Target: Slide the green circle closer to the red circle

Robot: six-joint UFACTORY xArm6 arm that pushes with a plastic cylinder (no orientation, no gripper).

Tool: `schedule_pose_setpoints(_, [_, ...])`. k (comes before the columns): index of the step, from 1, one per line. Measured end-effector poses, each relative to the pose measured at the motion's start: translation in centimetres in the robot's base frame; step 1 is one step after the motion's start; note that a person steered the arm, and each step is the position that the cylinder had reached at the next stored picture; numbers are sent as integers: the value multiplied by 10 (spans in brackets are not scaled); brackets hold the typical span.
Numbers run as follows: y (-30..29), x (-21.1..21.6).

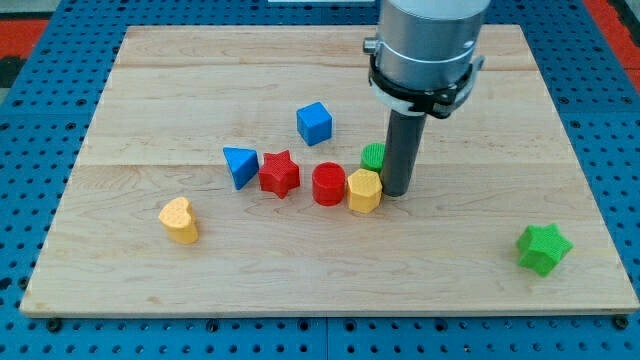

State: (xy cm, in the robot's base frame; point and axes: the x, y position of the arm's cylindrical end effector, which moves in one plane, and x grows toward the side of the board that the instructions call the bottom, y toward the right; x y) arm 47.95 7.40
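The green circle (pixel 372 156) sits near the board's middle, partly hidden behind my rod. The red circle (pixel 328 184) lies just to the view's lower left of it, a small gap apart. A yellow hexagon (pixel 364 190) touches the red circle's right side, directly below the green circle. My tip (pixel 396 192) rests on the board right next to the yellow hexagon's right side and at the green circle's lower right.
A red star (pixel 279 174) and a blue triangle (pixel 239 165) lie left of the red circle. A blue cube (pixel 314 123) sits above them. A yellow heart (pixel 179 220) is at lower left, a green star (pixel 543 248) at lower right.
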Motion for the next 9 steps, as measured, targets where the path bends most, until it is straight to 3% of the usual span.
schedule_pose_setpoints(2, [21, -40])
schedule_pose_setpoints(7, [38, -43])
schedule_pose_setpoints(8, [36, -77])
schedule_pose_setpoints(9, [6, -54])
